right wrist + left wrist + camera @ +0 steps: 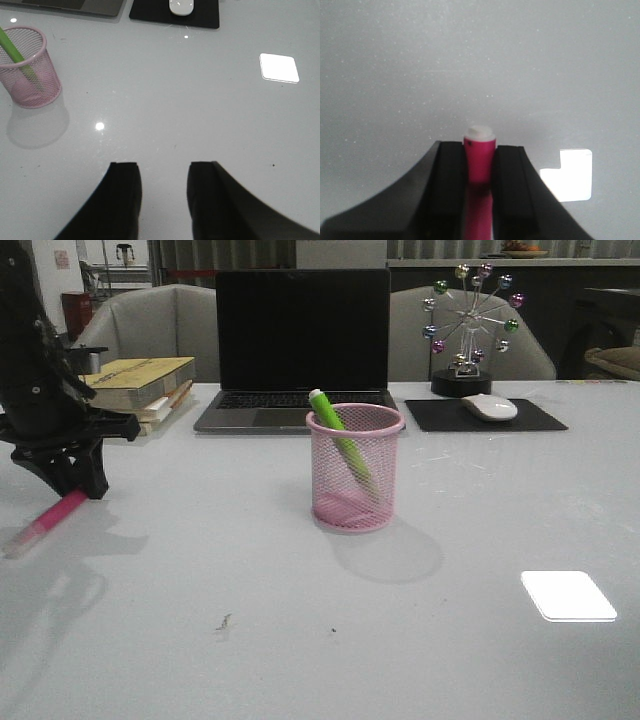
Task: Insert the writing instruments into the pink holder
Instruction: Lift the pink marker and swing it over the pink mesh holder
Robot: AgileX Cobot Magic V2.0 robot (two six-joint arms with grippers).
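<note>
The pink holder [355,468] stands upright at the table's middle, also seen in the right wrist view [30,70]. The green highlighter [335,430] leans inside it, one end poking above the rim. At the far left, my left gripper [75,472] is shut on the hot pink highlighter [48,521], which slants low over the table; I cannot tell whether it touches. In the left wrist view, the pink highlighter [480,160] is pinched between the black fingers [451,175] of the left gripper [480,150]. My right gripper [163,170] is open over bare table, to the right of the holder.
A laptop [300,350] stands behind the holder. Stacked books [140,385] lie at the back left. A white mouse [490,407] rests on a black mat, with a beaded wheel ornament [470,325] behind it. A bright light patch [568,595] lies at front right.
</note>
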